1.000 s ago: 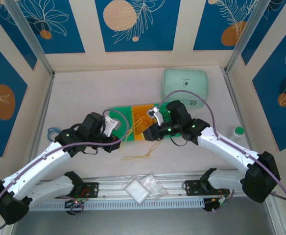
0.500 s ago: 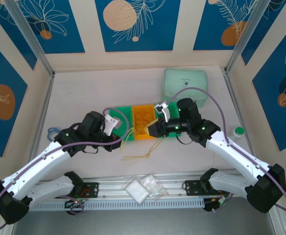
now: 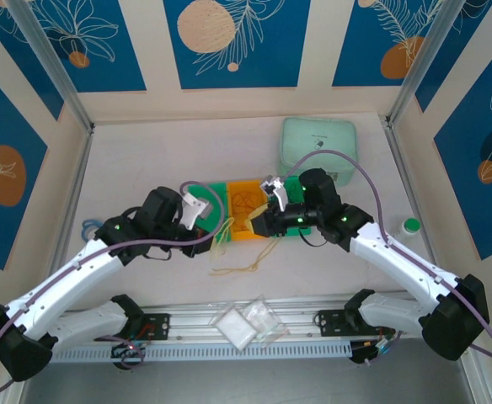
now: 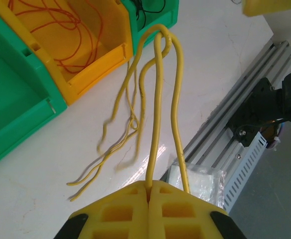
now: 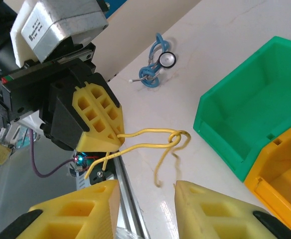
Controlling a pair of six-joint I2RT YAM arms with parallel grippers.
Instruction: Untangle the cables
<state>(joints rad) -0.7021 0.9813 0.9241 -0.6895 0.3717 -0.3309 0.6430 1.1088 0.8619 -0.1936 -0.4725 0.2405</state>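
Observation:
My left gripper (image 4: 149, 187) is shut on a pale yellow cable (image 4: 158, 99). The cable rises from the jaws as a long loop that ends in a knot (image 5: 175, 137) near the bins. More yellow strands (image 4: 110, 149) lie loose on the white table below it, also seen from above as yellow strands (image 3: 237, 268). Brown-orange cables (image 4: 61, 20) lie in the orange bin (image 4: 98, 62), and black cables (image 4: 150, 7) in the green bin to the right of it. My right gripper (image 5: 145, 199) is open, nothing between its fingers, facing the knot and the left gripper (image 5: 98, 117) a short way off.
Three bins stand in a row: green bin (image 3: 215, 200), orange bin (image 3: 248, 210), green bin (image 3: 290, 192). A mint case (image 3: 319, 147) sits behind them. A blue coiled thing (image 5: 153, 64) lies at far left. Plastic bags (image 3: 246, 324) rest on the front rail, and a small green-capped bottle (image 3: 410, 225) stands at right.
The left gripper has shifted slightly right and toward the bins with the yellow cable. The right arm has swung back a little, its gripper staying beside the orange bin.

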